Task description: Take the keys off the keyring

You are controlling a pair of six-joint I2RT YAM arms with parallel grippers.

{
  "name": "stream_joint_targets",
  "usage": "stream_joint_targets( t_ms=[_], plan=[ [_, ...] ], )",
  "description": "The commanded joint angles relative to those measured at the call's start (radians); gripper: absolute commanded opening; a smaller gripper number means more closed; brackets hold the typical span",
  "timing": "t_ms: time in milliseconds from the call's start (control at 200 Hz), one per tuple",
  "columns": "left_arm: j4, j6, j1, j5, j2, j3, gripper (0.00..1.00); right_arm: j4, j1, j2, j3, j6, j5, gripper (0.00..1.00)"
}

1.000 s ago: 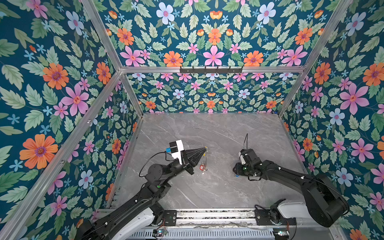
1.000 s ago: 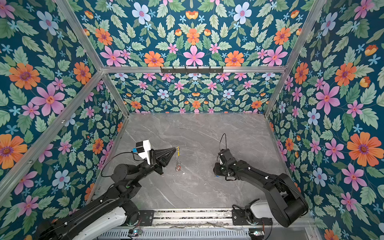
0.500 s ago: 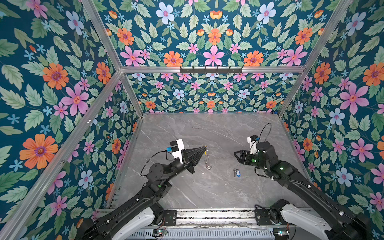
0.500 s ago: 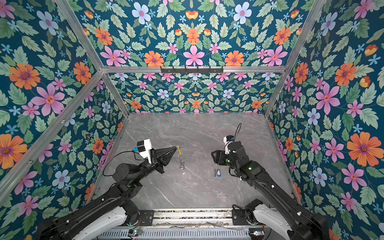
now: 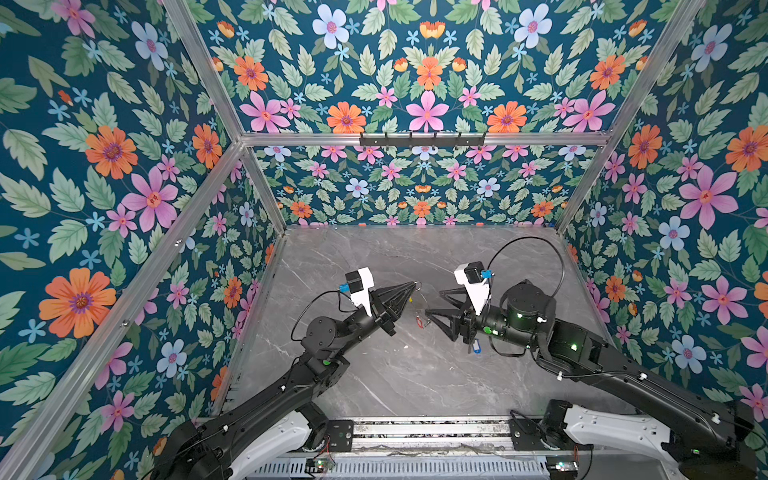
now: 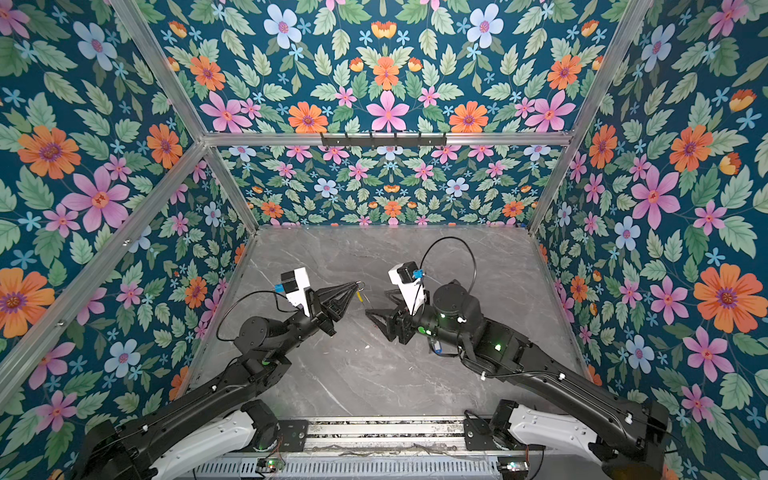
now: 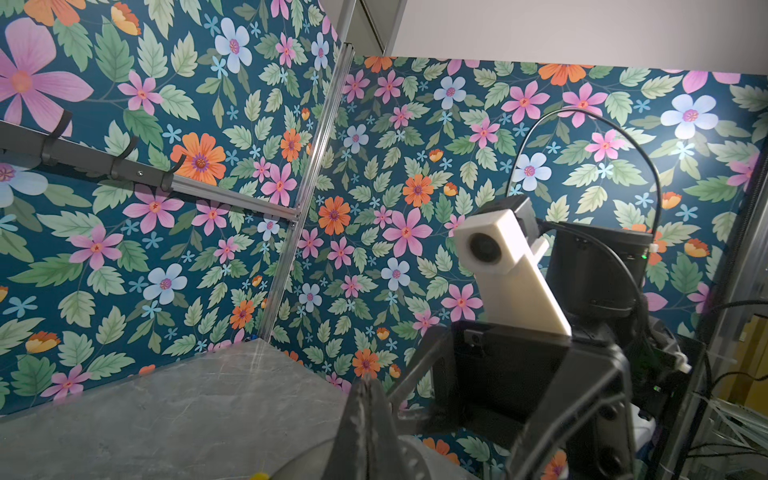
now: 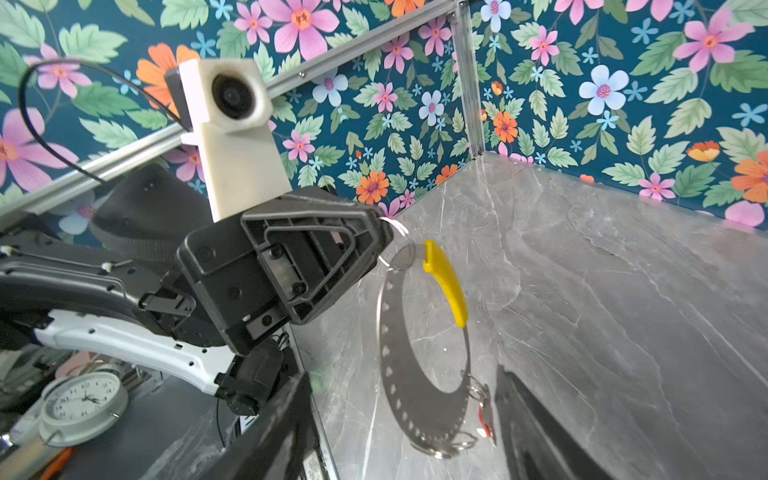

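Between wide-spread jaws of right gripper (image 5: 435, 303): keyring (image 8: 409, 399) bottom, red-tagged key (image 8: 484, 413); left gripper (image 8: 384, 232) clamps keyring top.

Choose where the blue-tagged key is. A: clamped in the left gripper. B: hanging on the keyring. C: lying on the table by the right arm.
C: in a top view the blue-tagged key lies on the table beside the right arm, apart from the keyring that the left gripper holds up.

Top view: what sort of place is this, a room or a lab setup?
Probably a robot test booth: flower-print panels on an aluminium frame enclose a marble-look tabletop, with the left arm and right arm mounted on a front rail.
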Motion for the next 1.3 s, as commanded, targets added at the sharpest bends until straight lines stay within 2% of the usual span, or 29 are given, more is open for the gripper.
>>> stream_joint_targets(
  t_ms=[0, 55, 140, 400, 625, 740, 845, 950, 1055, 1185, 1295],
  plan=[
    [0.063, -0.005, -0.001, -0.007, 0.006, 0.008, 0.00, 0.031, 0.008, 0.035, 0.027, -0.069, 0.053, 0.72],
    [0.067, -0.009, 0.001, -0.003, 0.008, 0.008, 0.00, 0.018, 0.007, 0.054, 0.041, -0.077, 0.065, 0.70],
    [0.068, -0.009, 0.001, 0.002, 0.008, 0.008, 0.00, 0.004, 0.007, 0.074, 0.050, -0.078, 0.056, 0.61],
    [0.065, -0.010, 0.000, 0.007, 0.006, 0.003, 0.00, -0.005, -0.025, 0.101, 0.056, -0.059, -0.022, 0.26],
    [0.054, -0.018, 0.000, 0.011, -0.003, 0.006, 0.01, -0.002, -0.111, 0.081, 0.037, -0.010, -0.159, 0.00],
    [0.013, -0.025, 0.001, 0.018, -0.035, 0.003, 0.32, -0.029, -0.184, 0.054, 0.032, 0.013, -0.250, 0.00],
    [-0.104, -0.037, 0.005, 0.018, -0.076, 0.015, 0.48, -0.070, -0.274, 0.031, 0.037, 0.034, -0.374, 0.00],
    [-0.210, -0.063, 0.027, 0.060, -0.107, 0.026, 0.52, -0.079, -0.373, 0.003, 0.025, 0.050, -0.529, 0.00],
    [-0.253, -0.109, 0.065, 0.161, -0.110, 0.034, 0.55, -0.058, -0.454, -0.015, 0.015, 0.074, -0.675, 0.00],
    [-0.264, -0.148, 0.080, 0.275, -0.080, 0.054, 0.56, -0.064, -0.466, -0.013, 0.036, 0.054, -0.786, 0.00],
    [-0.281, -0.160, 0.084, 0.316, -0.046, 0.074, 0.56, -0.043, -0.466, -0.003, 0.045, 0.060, -0.853, 0.00]
  ],
)
